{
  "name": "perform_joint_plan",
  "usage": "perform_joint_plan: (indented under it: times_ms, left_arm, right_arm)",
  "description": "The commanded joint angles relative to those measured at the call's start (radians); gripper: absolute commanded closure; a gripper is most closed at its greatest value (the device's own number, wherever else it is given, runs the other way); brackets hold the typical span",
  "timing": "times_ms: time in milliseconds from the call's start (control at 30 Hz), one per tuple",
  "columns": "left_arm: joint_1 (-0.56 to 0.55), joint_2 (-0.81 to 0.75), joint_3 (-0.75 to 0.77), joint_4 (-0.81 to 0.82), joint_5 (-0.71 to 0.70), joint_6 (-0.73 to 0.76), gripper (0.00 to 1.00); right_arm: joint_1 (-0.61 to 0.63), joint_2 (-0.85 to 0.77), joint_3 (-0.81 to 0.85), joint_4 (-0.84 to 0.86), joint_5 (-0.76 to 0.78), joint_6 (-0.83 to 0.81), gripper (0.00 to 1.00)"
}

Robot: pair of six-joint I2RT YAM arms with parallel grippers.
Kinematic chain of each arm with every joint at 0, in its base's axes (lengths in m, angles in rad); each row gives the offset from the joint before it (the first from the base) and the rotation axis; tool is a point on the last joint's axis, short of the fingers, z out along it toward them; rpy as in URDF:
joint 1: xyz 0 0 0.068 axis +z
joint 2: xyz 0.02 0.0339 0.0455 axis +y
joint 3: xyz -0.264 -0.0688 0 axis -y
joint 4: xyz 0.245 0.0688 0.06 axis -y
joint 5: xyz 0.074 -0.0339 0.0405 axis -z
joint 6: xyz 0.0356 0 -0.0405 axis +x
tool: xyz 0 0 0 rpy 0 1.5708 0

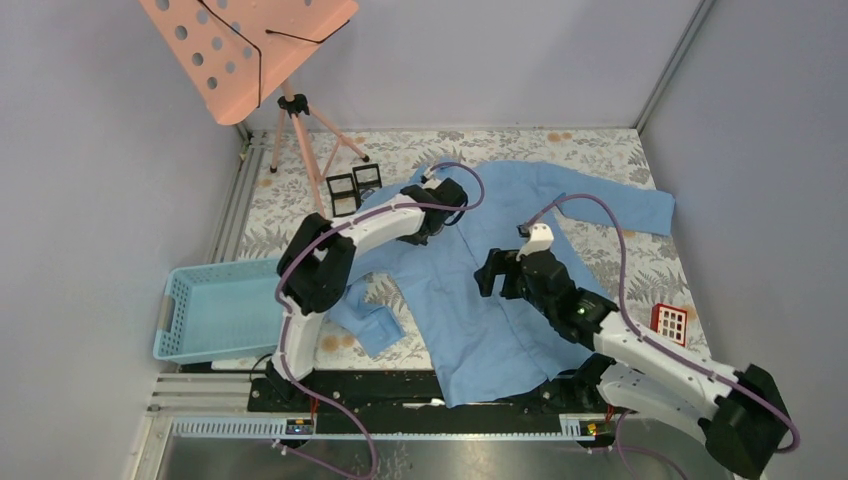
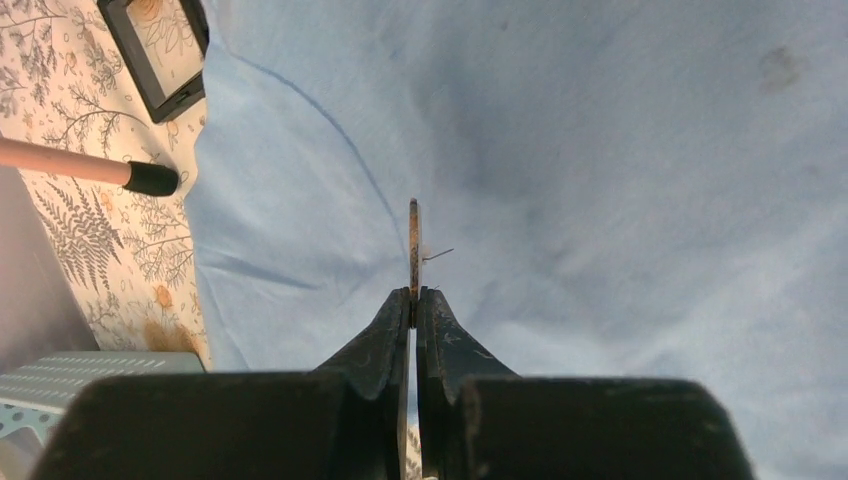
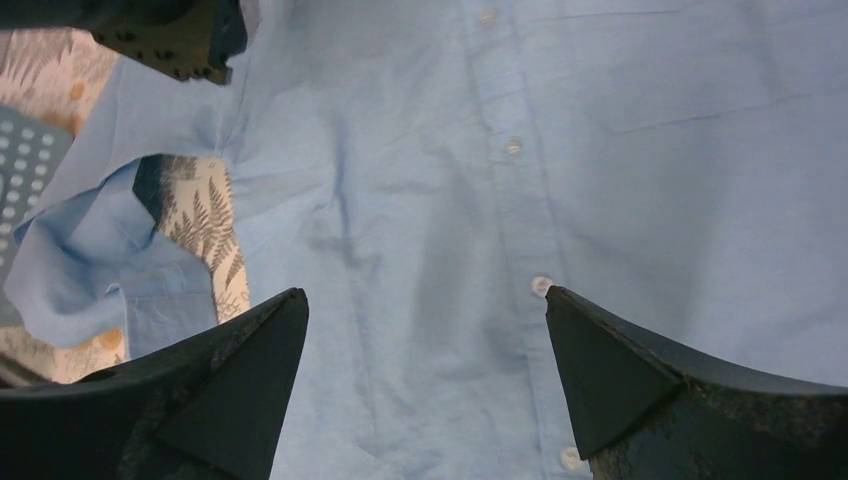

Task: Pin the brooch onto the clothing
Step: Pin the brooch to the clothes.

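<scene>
The clothing, a light blue button-up shirt [image 1: 470, 310], lies spread flat on the floral tablecloth. My left gripper [image 2: 414, 292] is shut on the brooch [image 2: 414, 240], a thin flat piece seen edge-on with a fine pin sticking out to its right. It hovers over the shirt [image 2: 600, 180] near the collar and shoulder, where the left gripper [image 1: 441, 214] shows in the top view. My right gripper [image 3: 424, 291] stands wide open over the shirt's button placket [image 3: 515, 200], with nothing between its fingers. From above, the right gripper [image 1: 492, 274] is over the shirt's middle.
A light blue plastic basket [image 1: 215, 310] sits at the left edge. A pink music stand [image 1: 250, 50] on a tripod stands at the back left, with two black frames [image 1: 352, 188] by its feet. A small red grid piece [image 1: 668, 322] lies at the right.
</scene>
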Motion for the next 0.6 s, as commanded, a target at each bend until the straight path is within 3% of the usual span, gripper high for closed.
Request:
perform_joint_plan:
  times_ms: [0,267,567]
  left_arm:
    - [0.028,-0.139,-0.053,0.046,0.083,-0.014,1.00]
    - [0.143,-0.207,-0.140,0.113,0.207,-0.020,1.00]
    - [0.177,-0.192,-0.161,0.199,0.263,0.002,1.00]
  right_arm:
    - [0.006,0.139,0.039,0.251,-0.123,-0.065,0.05]
    - [0.045,0.483,0.210,0.402,-0.093,-0.074,0.09]
    - [0.094,0.852,0.426,0.502,-0.023,-0.076,0.17]
